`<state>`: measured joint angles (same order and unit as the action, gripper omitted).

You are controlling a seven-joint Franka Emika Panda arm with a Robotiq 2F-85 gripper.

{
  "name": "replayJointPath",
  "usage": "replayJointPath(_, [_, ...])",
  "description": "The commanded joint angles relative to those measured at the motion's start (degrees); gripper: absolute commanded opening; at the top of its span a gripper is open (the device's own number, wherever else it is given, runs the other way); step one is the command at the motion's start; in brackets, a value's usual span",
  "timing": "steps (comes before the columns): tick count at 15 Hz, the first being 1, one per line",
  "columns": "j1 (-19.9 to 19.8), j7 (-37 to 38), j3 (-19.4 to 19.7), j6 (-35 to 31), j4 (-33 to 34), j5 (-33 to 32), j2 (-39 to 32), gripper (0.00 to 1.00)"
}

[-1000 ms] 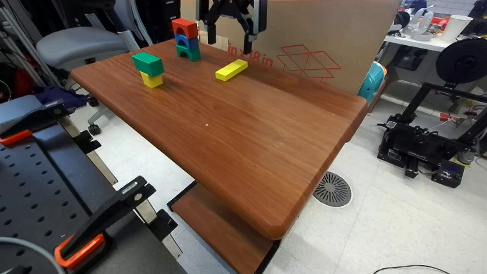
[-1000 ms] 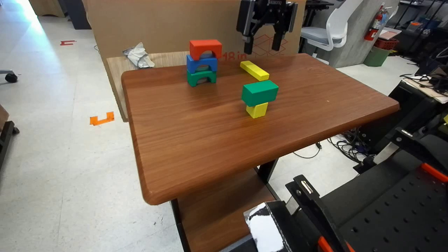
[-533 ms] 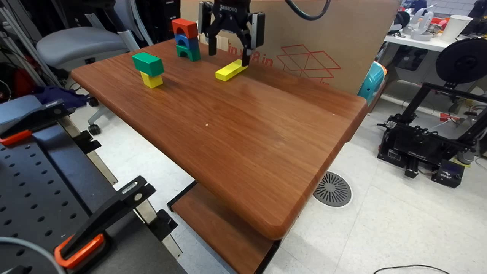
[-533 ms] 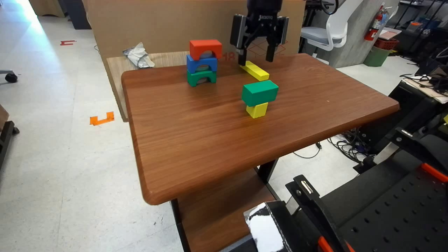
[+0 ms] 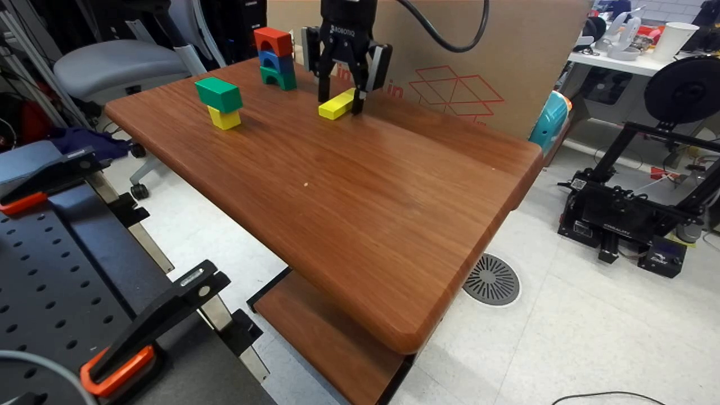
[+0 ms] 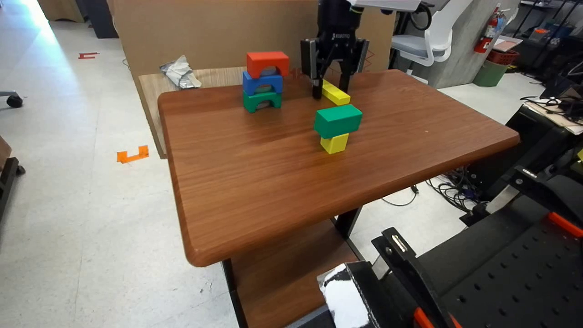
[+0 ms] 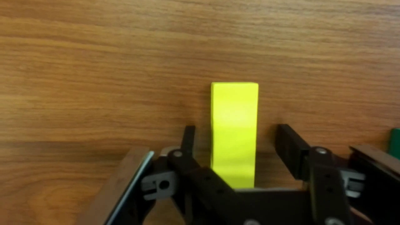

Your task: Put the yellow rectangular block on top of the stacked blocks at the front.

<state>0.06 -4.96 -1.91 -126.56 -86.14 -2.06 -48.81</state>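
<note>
Yellow and flat, the rectangular block [image 7: 235,131] lies on the brown tabletop [image 5: 394,214], its long edges running across the grain. The fingers [image 7: 289,145] stand apart, one beside each long edge, and in the wrist view a strip of tabletop shows between each of them and the block; neither side is touched. Whether they meet the tabletop below I cannot tell. At the top of that view the block's end reaches out past them; its lower end is hidden behind their links.

Close by runs a long edge of the tabletop, with a cardboard box [image 5: 506,56] rising just beyond it, so room on that side is slim. In an exterior view a broad stretch of tabletop runs from the block to a rounded corner [image 5: 406,336].

Between the block and the opposite long edge stands a green block [image 6: 338,119] on a smaller yellow piece [image 6: 334,144], the longer upper one overhanging it. Well apart from these, on the box side, a red arch [image 6: 268,59], a blue arch [image 6: 263,78] and a green arch [image 6: 262,97] make a tower, red on top, with tabletop between it and the fingers in both exterior views. A green sliver [image 7: 395,142] cuts the right margin of the wrist view, too little to name.
</note>
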Motion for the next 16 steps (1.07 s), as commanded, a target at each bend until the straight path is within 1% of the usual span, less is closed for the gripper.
replayJointPath(1, [0.1, 0.2, 0.0, 2.2, 2.9, 0.6, -1.4, 0.38])
replayJointPath(5, [0.0, -0.1, -0.2, 2.6, 1.7, 0.7, 0.1, 0.08])
replayJointPath(8, [0.0, -0.3, -0.4, 1.8, -1.1, 0.7, 2.3, 0.08])
replayJointPath(9, [-0.5, -1.6, -1.0, 3.7, -2.0, 1.0, 3.4, 0.08])
replayJointPath(11, [-0.2, -0.8, -0.7, 3.6, -5.4, 0.7, 6.4, 0.08])
replayJointPath(14, [0.1, -0.2, -0.3, 0.6, -12.5, 0.2, 12.2, 0.08])
replayJointPath(16, [0.0, -0.3, -0.3, 0.1, -16.4, 0.2, 15.6, 0.08])
